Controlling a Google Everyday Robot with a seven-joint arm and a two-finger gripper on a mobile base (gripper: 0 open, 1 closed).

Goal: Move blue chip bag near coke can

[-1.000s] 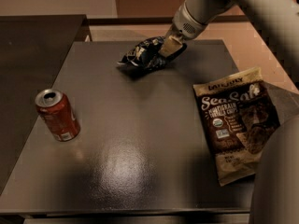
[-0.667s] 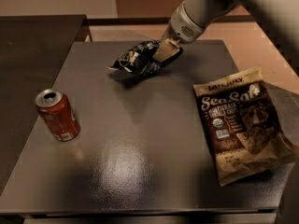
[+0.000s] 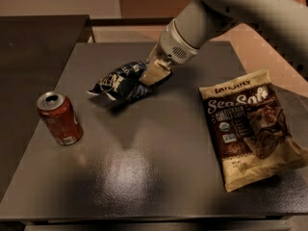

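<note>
The blue chip bag (image 3: pixel 118 81), crumpled navy foil with white lettering, hangs a little above the dark table (image 3: pixel 144 177), left of centre, casting a shadow below. My gripper (image 3: pixel 153 76) is shut on the bag's right end, reaching in from the upper right. The coke can (image 3: pixel 59 118), red with a silver top, stands upright at the table's left side, to the lower left of the bag and apart from it.
A large tan-and-brown "Sea Salt" chip bag (image 3: pixel 250 126) lies flat at the table's right side. A second dark surface (image 3: pixel 33 47) adjoins the table at the left. My arm (image 3: pixel 231 8) spans the upper right.
My gripper has carried the blue chip bag from the table's far edge toward the left and front, closer to the coke can. The can and the large bag have not moved.
</note>
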